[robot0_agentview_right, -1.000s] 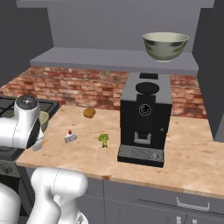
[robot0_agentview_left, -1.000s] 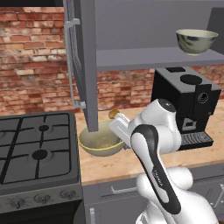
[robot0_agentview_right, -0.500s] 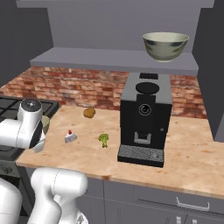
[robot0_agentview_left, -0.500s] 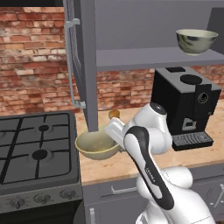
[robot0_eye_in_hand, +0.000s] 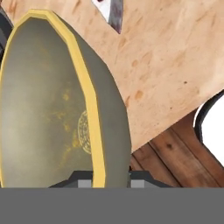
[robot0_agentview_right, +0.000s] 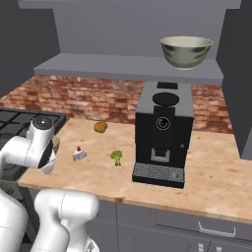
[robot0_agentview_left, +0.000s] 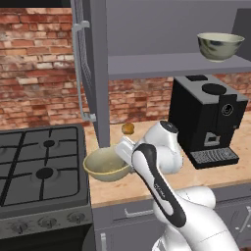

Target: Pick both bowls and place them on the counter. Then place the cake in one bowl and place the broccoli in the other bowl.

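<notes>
Right now the first step is in hand: getting both bowls onto the counter (robot0_agentview_left: 235, 147). The gripper (robot0_eye_in_hand: 104, 181) has its two fingertips pinched on the rim of the yellow-tan bowl (robot0_agentview_left: 107, 165), one tip on the olive inside and one on the outer wall, as the hand view shows. In the left base view the bowl is held upright at the left end of the worktop, next to the black gas stove (robot0_agentview_left: 39, 166). Whether its base already touches the wood or hangs just above it, I cannot tell.

The grey-green bowl (robot0_agentview_right: 186, 51) sits on the high shelf (robot0_agentview_right: 128, 66) above the black coffee machine (robot0_agentview_right: 161, 133), well apart from the arm. The cake (robot0_agentview_right: 78, 153) lies on the counter near the held bowl, the broccoli (robot0_agentview_right: 116, 156) just to its right, and a round brown-yellow lump (robot0_agentview_right: 100, 127) rests farther back toward the brick wall.

Judging from this, the next move calls for settling the yellow-tan bowl flat on a bare patch of worktop, away from the stove edge and the front lip, then releasing the rim. After that the arm would need a long reach up and right to the shelf for the second bowl, minding the coffee machine beneath it.
</notes>
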{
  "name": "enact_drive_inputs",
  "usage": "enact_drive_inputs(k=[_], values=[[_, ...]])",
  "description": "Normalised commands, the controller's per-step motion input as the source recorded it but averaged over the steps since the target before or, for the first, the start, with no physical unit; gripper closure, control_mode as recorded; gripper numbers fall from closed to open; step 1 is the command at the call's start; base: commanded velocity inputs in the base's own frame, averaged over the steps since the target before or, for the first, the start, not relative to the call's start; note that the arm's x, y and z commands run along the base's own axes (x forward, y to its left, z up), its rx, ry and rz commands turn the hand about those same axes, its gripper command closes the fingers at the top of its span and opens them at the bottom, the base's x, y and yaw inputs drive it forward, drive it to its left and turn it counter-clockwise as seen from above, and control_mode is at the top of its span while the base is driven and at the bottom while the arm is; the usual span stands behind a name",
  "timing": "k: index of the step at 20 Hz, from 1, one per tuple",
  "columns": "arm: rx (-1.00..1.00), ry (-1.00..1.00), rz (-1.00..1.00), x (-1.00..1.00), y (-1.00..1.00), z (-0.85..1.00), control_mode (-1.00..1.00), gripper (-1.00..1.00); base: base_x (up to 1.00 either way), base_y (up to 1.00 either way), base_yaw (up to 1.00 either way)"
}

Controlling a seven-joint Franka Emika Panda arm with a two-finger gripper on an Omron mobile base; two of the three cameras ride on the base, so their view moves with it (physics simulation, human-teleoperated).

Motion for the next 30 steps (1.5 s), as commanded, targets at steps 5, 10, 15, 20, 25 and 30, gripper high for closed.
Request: enact_drive_inputs(k=[5, 10, 15, 20, 25, 30], values=[[0.0, 0.0, 0.0, 0.22, 0.08, -0.38, -1.0, 1.0, 0.0, 0.0, 0.0], [0.0, 0.0, 0.0, 0.19, 0.16, -0.36, -1.0, 1.0, 0.0, 0.0, 0.0], [0.0, 0.0, 0.0, 0.23, 0.26, -0.32, -1.0, 1.0, 0.0, 0.0, 0.0], [0.0, 0.02, 0.0, 0.09, 0.11, -0.16, -1.0, 1.0, 0.0, 0.0, 0.0], [-0.01, 0.09, 0.0, 0.03, 0.01, -0.12, -1.0, 1.0, 0.0, 0.0, 0.0], [-0.01, 0.11, 0.0, 0.02, 0.06, -0.2, -1.0, 1.0, 0.0, 0.0, 0.0]])
